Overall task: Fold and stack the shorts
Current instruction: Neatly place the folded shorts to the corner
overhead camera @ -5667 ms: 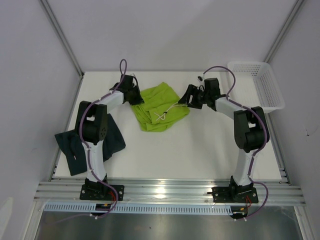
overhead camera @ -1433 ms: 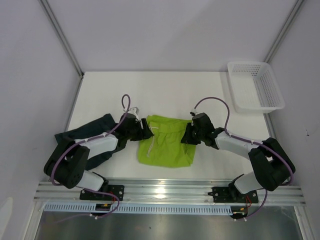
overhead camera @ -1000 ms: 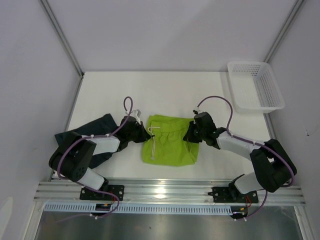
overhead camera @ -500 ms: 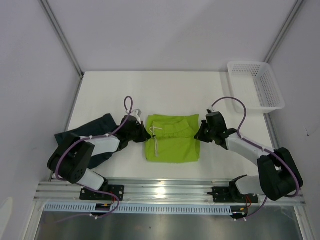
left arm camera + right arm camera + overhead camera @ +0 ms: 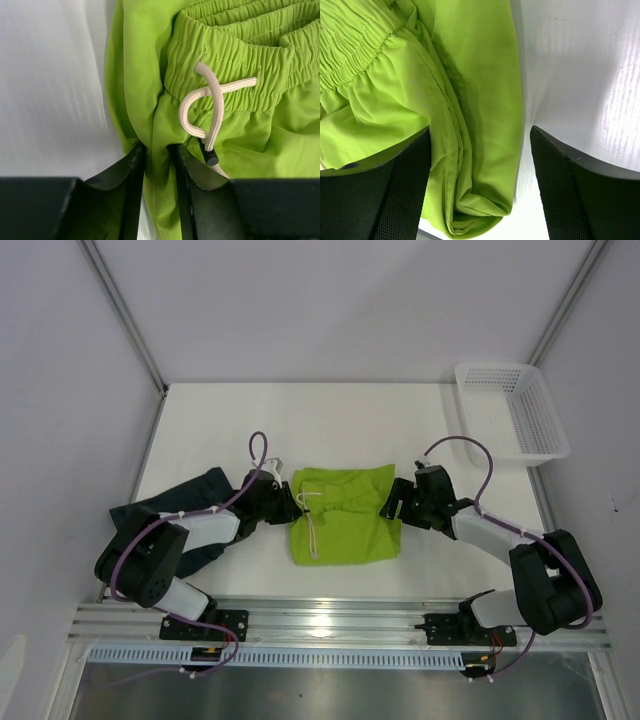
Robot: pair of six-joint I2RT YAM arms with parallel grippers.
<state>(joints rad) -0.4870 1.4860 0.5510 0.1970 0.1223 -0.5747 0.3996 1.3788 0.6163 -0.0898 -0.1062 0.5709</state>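
Note:
The lime green shorts (image 5: 342,515) lie folded near the table's front middle, waistband toward the back, white drawstring (image 5: 212,102) on top. My left gripper (image 5: 290,508) is slightly open around the green shorts' left edge (image 5: 159,150). My right gripper (image 5: 392,505) is open at the shorts' right edge; the folded side (image 5: 485,130) lies between its spread fingers (image 5: 405,185). The dark navy shorts (image 5: 185,515) lie at the left, partly under my left arm.
A white mesh basket (image 5: 510,415) stands at the back right corner. The metal rail (image 5: 340,620) runs along the table's near edge, close below the green shorts.
Both arms dragged the green shorts from the back middle toward the front and spread them flat. In the last half second my right gripper let go of the right edge and opened.

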